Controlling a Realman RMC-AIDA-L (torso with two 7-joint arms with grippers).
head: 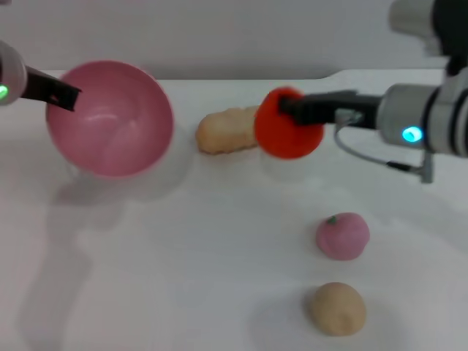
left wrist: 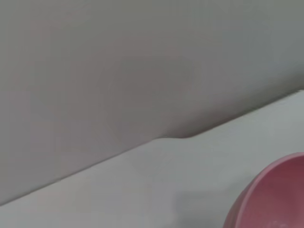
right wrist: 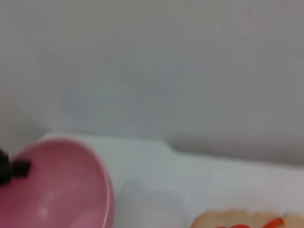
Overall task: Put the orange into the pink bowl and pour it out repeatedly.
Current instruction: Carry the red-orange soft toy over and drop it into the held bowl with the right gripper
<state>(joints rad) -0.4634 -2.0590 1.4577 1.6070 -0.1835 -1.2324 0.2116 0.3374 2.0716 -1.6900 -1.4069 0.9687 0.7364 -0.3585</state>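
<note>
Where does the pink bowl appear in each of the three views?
Head view: the pink bowl is at upper left, tilted, with the left gripper at its rim.
Left wrist view: only its edge, at the lower right corner.
Right wrist view: at lower left.
Shared landmark: the table's far edge against the wall.

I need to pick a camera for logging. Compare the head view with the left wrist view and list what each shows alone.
Of the two, only the head view shows the orange held by the right gripper, the left gripper at the bowl's rim, a beige oblong lump, a pink fruit and a beige round lump. The left wrist view adds nothing of its own. Both show the pink bowl and white table.
</note>
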